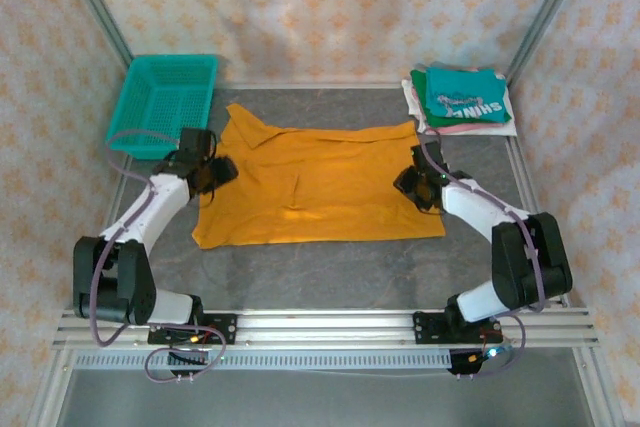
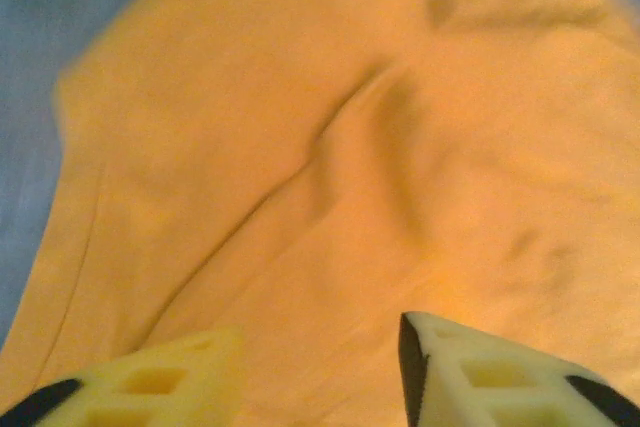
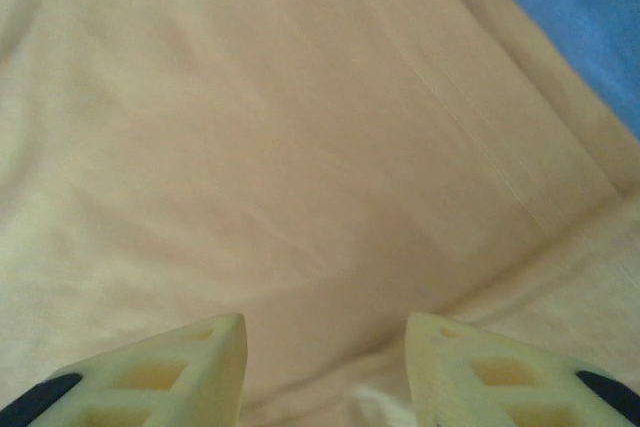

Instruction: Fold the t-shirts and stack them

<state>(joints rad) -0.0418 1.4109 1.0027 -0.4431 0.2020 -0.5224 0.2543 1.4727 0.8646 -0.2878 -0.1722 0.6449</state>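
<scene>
A mustard-orange t-shirt lies spread flat in the middle of the table, with a crease running across it. My left gripper hovers at the shirt's left edge. Its fingers stand apart over the orange cloth with nothing between them, so the left gripper is open. My right gripper is at the shirt's right edge, and it is open too, with cloth lying under the gap. Folded t-shirts are stacked at the back right, with a teal one with white lettering on top.
A teal mesh basket stands at the back left, just behind my left arm. Grey table shows in front of the shirt. Metal frame posts rise at the back corners.
</scene>
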